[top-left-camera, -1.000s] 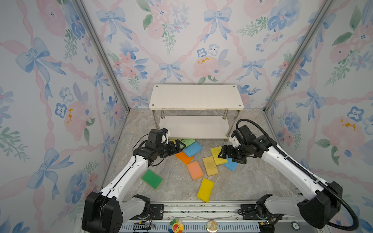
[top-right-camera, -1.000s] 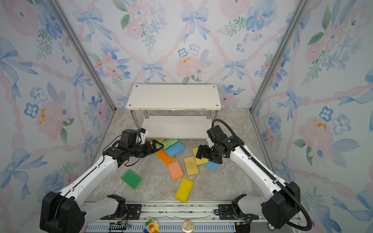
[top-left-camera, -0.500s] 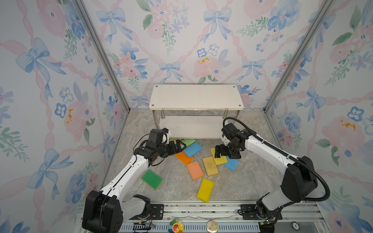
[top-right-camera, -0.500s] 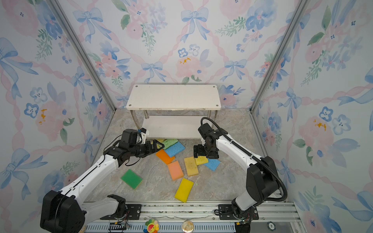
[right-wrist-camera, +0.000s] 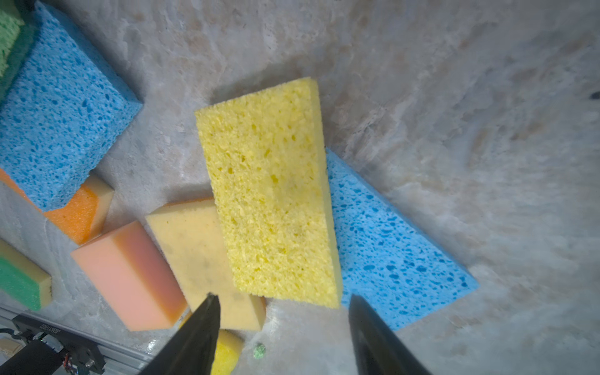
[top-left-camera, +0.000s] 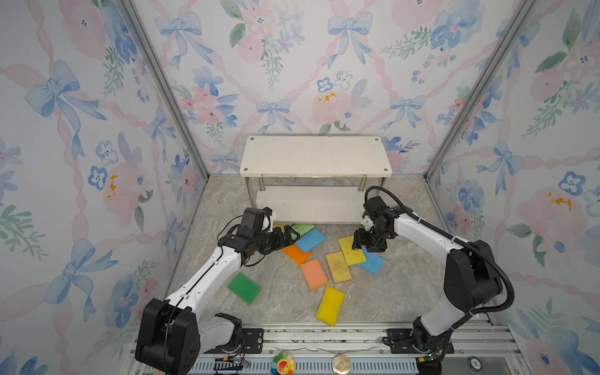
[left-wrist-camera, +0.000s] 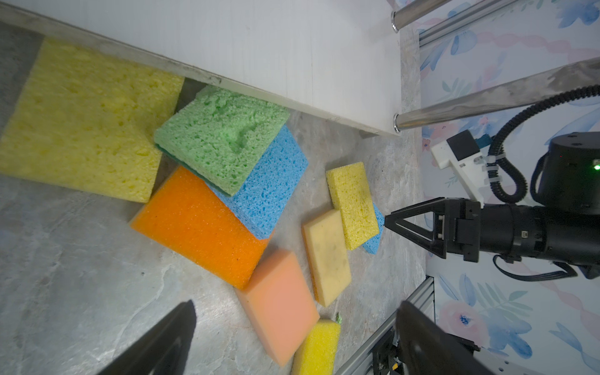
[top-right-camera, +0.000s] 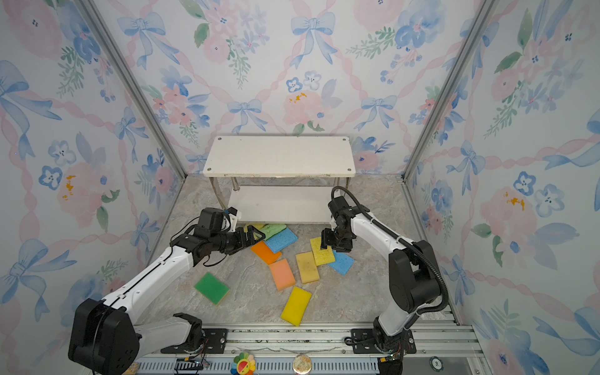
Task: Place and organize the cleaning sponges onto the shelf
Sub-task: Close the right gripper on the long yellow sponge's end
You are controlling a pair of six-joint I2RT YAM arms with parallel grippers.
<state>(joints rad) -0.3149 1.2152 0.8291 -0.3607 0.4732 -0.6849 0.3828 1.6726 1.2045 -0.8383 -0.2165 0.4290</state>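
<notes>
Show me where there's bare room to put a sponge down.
The shelf's top board and lower board are bare. Floor lies open between the right blue sponge and the right wall, and between the dark green sponge and the peach sponge. Crowded: the overlapping pile before the shelf.

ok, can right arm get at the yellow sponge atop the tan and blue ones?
Probably yes. The yellow sponge lies on top, nothing over it; the right fingers stand open either side of its end. The tan sponge and blue sponge beneath may get nudged.
</notes>
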